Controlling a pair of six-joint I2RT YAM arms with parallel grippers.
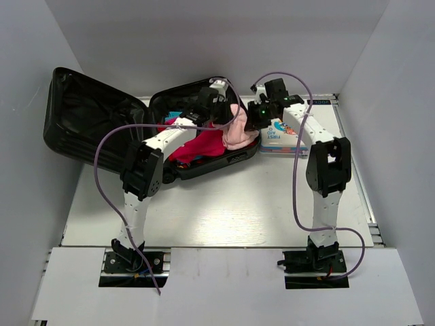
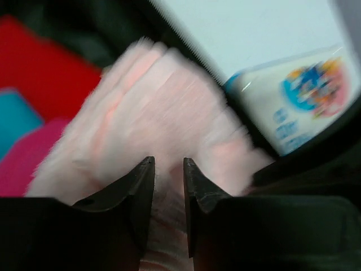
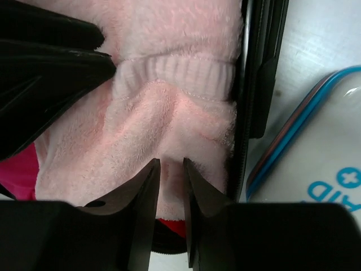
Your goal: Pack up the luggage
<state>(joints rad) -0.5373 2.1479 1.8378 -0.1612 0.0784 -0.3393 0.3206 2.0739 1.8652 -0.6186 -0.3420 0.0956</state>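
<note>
The luggage (image 1: 88, 119) lies open at the table's (image 1: 224, 204) far left, its lid raised by the left wall. Bare tabletop stretches in front of it. A pink fleece garment (image 1: 239, 134) bulges at its right rim, and a first-aid tin (image 1: 282, 139) sits just beside that rim. The left gripper (image 2: 168, 175) pinches the fleece, though its wrist view is blurred. The right wrist view also shows the rim (image 3: 254, 84) against the fleece. The right gripper's (image 3: 171, 175) fingers stand close together there, and I cannot tell whether they nip it.
</note>
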